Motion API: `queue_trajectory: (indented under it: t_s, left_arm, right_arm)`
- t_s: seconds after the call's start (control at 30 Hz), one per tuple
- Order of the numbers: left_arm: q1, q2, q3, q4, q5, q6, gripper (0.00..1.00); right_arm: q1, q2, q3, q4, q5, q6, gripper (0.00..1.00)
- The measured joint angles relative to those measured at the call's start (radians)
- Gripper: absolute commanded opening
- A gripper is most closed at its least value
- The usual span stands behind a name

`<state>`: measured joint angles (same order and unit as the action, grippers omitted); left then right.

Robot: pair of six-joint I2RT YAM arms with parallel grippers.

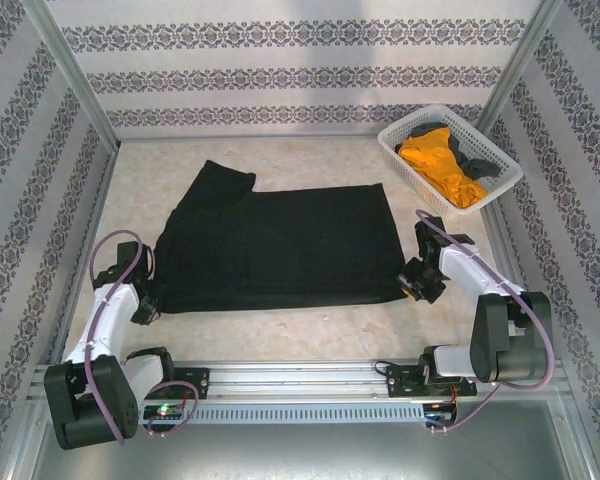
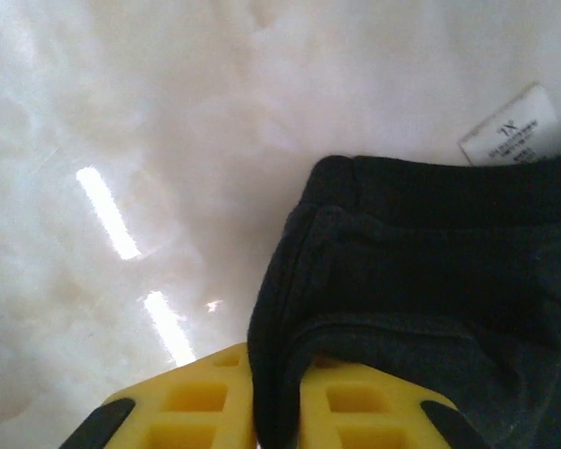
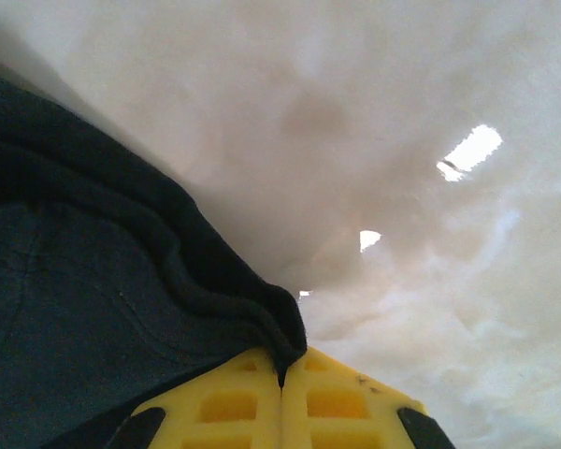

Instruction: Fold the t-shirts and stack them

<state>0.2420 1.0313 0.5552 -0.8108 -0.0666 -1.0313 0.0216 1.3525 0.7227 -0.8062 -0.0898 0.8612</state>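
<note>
Black shirt (image 1: 280, 245): plain, flat mid-frame on the table (image 1: 310, 335), sleeve at upper left. Left claw (image 2: 276, 398) slightly open around one lower corner, right claw (image 3: 281, 379) clamped tight on the other.

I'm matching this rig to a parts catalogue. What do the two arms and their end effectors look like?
The left arm and right arm share white links between chunky black joint housings, each with a mauve cable looping outside. The left end effector and right end effector have yellow fingers moulded with square recesses, black at the outer corners.
</note>
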Motion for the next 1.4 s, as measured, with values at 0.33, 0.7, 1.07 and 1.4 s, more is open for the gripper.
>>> queue_trajectory:
  t_s: [0.33, 0.7, 1.07, 1.4]
  left_arm:
    - [0.000, -0.094, 0.058, -0.122, -0.074, -0.095, 0.55]
    - [-0.030, 0.157, 0.224, 0.172, 0.167, 0.053, 0.53]
    - [-0.076, 0.460, 0.269, 0.387, 0.375, 0.256, 0.42]
    - [-0.106, 0.563, 0.290, 0.461, 0.404, 0.277, 0.34]
  right_arm:
    - [-0.006, -0.109, -0.010, -0.067, 0.089, 0.030, 0.52]
    - [0.064, -0.089, 0.069, 0.114, 0.039, -0.051, 0.30]
    - [0.019, 0.152, 0.131, 0.169, -0.017, -0.134, 0.31]
    - [-0.020, 0.276, 0.184, 0.159, -0.021, -0.151, 0.08]
